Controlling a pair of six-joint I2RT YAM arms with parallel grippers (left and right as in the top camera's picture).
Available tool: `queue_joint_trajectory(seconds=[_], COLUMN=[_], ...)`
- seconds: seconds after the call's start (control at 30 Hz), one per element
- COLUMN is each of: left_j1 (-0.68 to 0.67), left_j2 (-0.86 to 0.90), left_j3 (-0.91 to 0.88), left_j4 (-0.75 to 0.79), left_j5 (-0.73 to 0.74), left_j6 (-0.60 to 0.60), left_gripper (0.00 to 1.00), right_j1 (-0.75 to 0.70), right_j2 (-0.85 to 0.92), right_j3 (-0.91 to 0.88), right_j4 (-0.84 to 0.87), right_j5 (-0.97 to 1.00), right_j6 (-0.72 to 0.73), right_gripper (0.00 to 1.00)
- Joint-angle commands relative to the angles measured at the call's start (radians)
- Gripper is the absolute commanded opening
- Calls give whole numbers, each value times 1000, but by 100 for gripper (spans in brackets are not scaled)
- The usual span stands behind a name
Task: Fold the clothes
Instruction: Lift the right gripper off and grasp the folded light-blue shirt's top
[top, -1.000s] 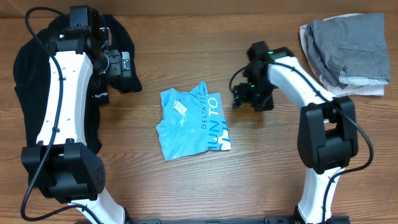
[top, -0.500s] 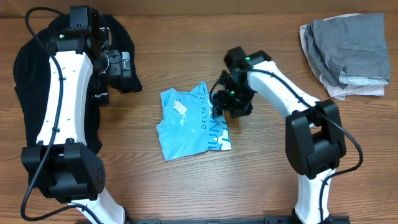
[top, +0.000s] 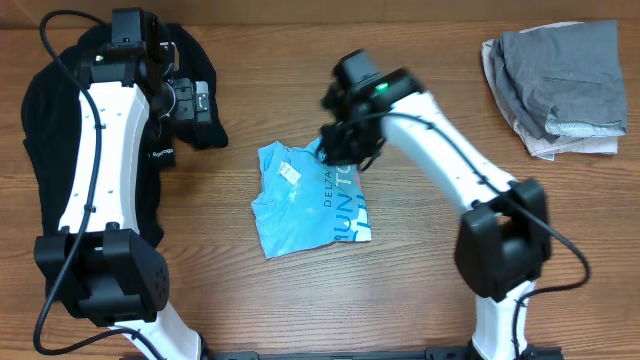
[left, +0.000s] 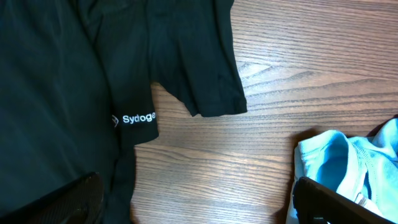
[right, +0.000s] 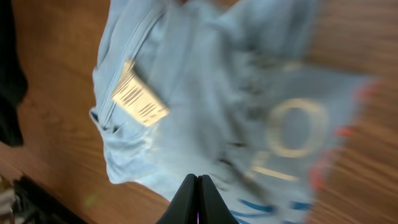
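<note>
The light blue T-shirt (top: 305, 200) lies crumpled and partly folded at the table's middle, white lettering up. Its white tag (right: 140, 102) shows near the collar. My right gripper (top: 340, 150) hovers over the shirt's upper right corner; in the right wrist view its gripper (right: 197, 186) is shut, fingers pressed together with no cloth seen between them, the blue shirt (right: 205, 93) blurred beneath. The black shirt (top: 40, 120) is spread at the far left. My left gripper (left: 199, 208) stands wide open above wood beside its sleeve (left: 193, 68) and white logo (left: 138, 118).
A pile of folded grey clothes (top: 560, 85) sits at the back right corner. The blue shirt's edge (left: 336, 162) shows at the lower right of the left wrist view. Bare wood (top: 420, 280) lies in front of the blue shirt.
My right arm has swung left from beside the blue shirt to over its upper right corner, and its jaws have closed. The left arm has not moved.
</note>
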Motion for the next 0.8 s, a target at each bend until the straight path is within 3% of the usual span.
queue_joint_trajectory(seconds=[0.0, 0.17, 0.37, 0.57, 0.77], left_j1=[6, 6, 6, 6, 6], left_j2=[11, 11, 11, 11, 11], left_j3=[20, 20, 20, 20, 20], left_j4=[4, 5, 5, 6, 8], left_j5=[5, 4, 4, 5, 5], left_j6=[-10, -10, -10, -10, -10], left_gripper=[100, 100, 100, 100, 100], right_j1=[80, 118, 45, -117, -258], right_j2=[90, 216, 277, 277, 277], right_j3=[-19, -19, -19, -19, -19], right_j4=[17, 55, 41, 14, -29], right_j5=[-25, -24, -18, 5, 21], right_j6=[43, 190, 276, 249, 107], right_gripper=[4, 4, 4, 4, 4])
